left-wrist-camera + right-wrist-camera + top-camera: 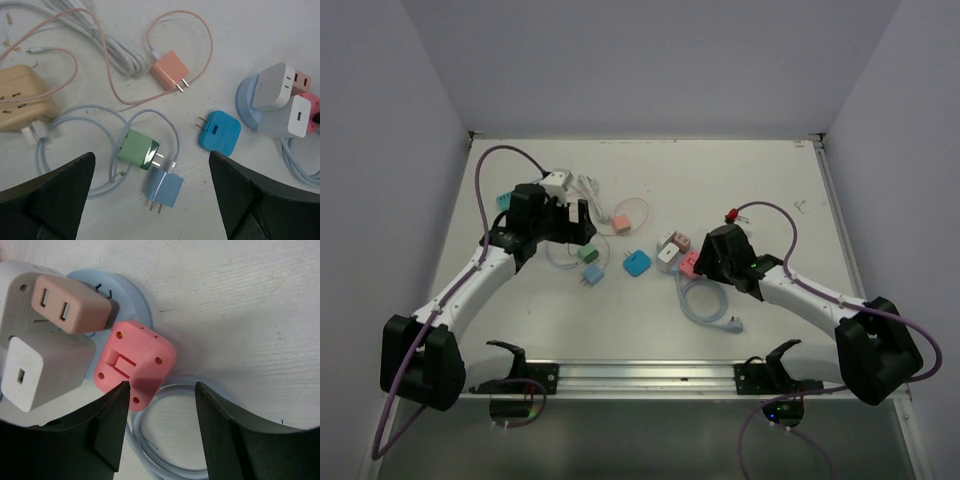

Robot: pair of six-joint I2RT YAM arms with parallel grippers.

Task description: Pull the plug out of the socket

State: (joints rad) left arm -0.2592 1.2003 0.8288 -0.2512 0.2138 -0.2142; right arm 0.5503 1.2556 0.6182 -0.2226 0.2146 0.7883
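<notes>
**Hazards.** In the right wrist view, the salmon-pink square plastic plug [135, 362] lies left of the gap of the right gripper [160, 400], whose jaws are spread and not yet clamped. If they are closed here, the finger at lower left may be driven onto the plug face and the grip lost. The round pale-blue socket hub [132, 295] is not held down and may be lifted too. The left gripper [151, 154] is spread wide and holds nothing.

**Task item.** The plug appears seated at the hub's lower right edge, at frame centre, just beside the white cube adapter [45, 365].
</notes>
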